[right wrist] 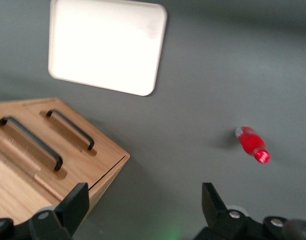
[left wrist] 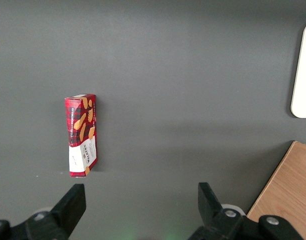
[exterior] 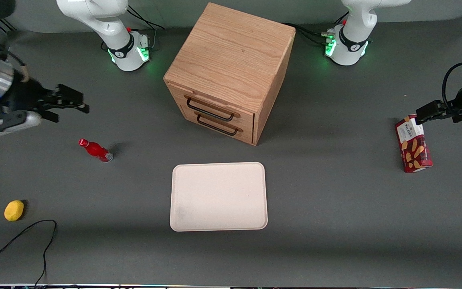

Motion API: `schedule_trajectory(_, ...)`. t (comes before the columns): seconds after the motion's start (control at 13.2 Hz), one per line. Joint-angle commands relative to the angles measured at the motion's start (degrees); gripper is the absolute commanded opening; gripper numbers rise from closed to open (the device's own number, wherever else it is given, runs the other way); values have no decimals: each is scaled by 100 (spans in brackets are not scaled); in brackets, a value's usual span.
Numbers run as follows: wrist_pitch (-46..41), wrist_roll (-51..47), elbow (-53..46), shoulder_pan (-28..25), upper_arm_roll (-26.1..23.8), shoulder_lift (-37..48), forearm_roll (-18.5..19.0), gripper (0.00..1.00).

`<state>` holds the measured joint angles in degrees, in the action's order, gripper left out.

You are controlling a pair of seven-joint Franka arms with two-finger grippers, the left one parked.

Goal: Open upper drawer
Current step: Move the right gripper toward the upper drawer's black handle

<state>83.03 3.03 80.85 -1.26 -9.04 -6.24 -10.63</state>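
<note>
Upper drawer, light oak with black wire handle: shut, topmost in boxy wooden cabinet, mid-bench. Claw: open, empty, well apart toward working arm's end. Step: approach; next, align on handle.

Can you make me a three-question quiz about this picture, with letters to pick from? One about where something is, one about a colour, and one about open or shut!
1. Where is the tray?
A. On the cabinet
B. On the table, in front of the cabinet
C. In a drawer

2. What colour is the bottle?
A. Red
B. Blue
C. Green

3. How is the upper drawer?
A. Pulled out
B. Missing
C. Shut

Answers:
1 B: it lies flat before the drawer fronts.
2 A: it is red all over.
3 C: its front sits flush; the gripper, jaws open, hangs far away near the bottle.
</note>
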Motion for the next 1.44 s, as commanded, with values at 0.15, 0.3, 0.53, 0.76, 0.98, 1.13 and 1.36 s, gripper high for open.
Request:
schedule_trajectory(0.15,-15,1714,-622,-119,-466,-544,17,100)
schedule_trajectory(0.3,46,2191,-780,-277,-467,-737,52,100)
schedule_trajectory(0.53,73,2709,-1132,-593,-467,-1159,78,100)
schedule_trajectory(0.76,161,2782,-1448,-849,-476,-1668,52,100)
schedule_trajectory(0.98,170,2738,-1440,-1252,-467,-1880,87,100)
schedule_trajectory(1.13,214,2520,-1423,-1402,-467,-2021,70,100)
schedule_trajectory(1.36,301,2246,-1423,-1604,-467,-2294,26,100)
